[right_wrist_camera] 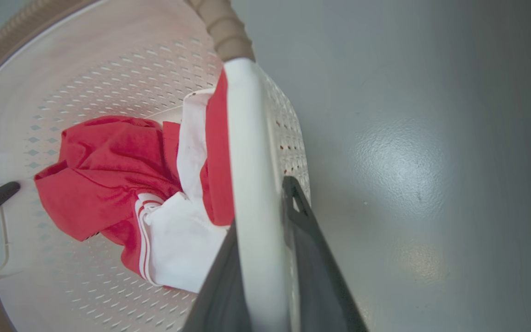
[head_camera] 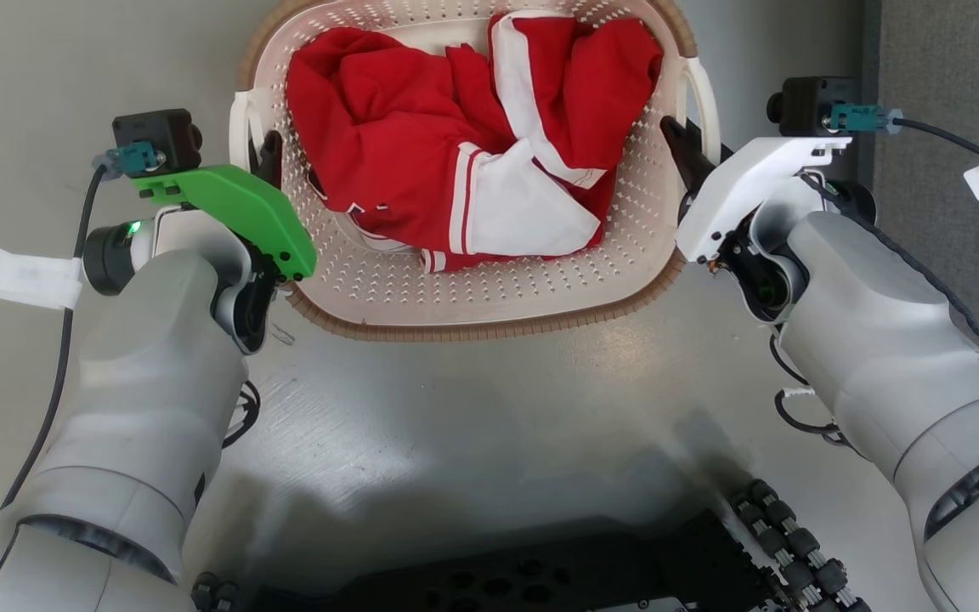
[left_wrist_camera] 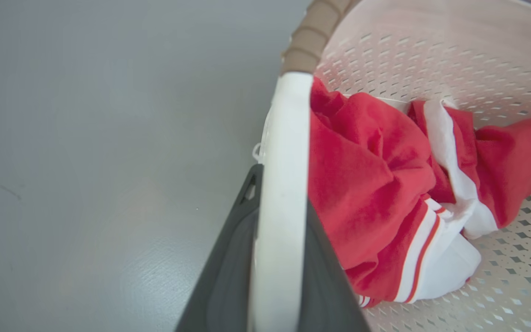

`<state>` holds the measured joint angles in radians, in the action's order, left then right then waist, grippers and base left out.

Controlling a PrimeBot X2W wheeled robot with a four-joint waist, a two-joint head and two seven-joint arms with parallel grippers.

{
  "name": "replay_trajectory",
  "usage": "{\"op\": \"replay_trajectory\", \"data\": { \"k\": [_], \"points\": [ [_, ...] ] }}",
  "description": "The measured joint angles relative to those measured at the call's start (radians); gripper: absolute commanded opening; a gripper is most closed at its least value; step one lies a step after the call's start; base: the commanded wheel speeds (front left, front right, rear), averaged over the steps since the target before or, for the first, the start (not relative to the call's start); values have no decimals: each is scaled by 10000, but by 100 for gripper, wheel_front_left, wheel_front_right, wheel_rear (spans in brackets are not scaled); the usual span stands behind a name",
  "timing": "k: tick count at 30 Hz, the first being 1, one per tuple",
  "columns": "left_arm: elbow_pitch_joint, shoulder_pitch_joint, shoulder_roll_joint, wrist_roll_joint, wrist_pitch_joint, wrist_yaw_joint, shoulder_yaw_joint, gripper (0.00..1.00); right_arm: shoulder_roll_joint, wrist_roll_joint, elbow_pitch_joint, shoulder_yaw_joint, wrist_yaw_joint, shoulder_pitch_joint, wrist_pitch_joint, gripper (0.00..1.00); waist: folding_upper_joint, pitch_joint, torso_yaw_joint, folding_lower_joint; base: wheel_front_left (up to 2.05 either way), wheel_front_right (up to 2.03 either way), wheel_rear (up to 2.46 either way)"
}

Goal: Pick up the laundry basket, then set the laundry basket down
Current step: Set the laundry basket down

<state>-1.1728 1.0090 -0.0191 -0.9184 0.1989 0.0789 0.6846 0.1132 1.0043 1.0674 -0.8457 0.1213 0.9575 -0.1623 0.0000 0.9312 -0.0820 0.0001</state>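
Left tool (left_wrist_camera: 281, 189): clenched on the left loop handle (left_wrist_camera: 284, 129) of the laundry basket (head_camera: 489, 285), one dark finger against each face of the white loop.

Right tool (right_wrist_camera: 261, 203): clamped the same way on the right loop handle (right_wrist_camera: 247, 138).

The basket sits between the two tools. A red-and-white garment (head_camera: 404, 110) lies inside it, inward of both. Grey floor (head_camera: 455, 408) lies outward of each tool. Whether the basket is clear of the floor cannot be told.
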Motion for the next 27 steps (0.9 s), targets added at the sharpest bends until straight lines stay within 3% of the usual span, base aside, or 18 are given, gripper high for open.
{"op": "replay_trajectory", "data": {
  "k": [1,2,3,4,27],
  "points": [
    [-21,0,0,-8,0,0,-2,50,-10,10,10,8,2,0,-6,100,0,5,-2,0,0,0,0],
    [-56,0,0,-27,0,0,-2,50,-29,69,29,44,21,10,-48,100,0,8,-5,0,0,0,0],
    [-67,0,6,-50,2,0,-19,82,-56,169,77,63,25,21,-44,100,0,10,-7,0,0,0,0],
    [-69,3,2,-157,13,0,-54,100,-82,228,117,61,31,22,-42,100,0,9,-11,0,0,0,0],
    [-456,-11,-15,-270,134,84,219,100,-171,359,466,-88,31,150,-115,100,0,-425,-28,-1,0,0,0]
  ]
}}
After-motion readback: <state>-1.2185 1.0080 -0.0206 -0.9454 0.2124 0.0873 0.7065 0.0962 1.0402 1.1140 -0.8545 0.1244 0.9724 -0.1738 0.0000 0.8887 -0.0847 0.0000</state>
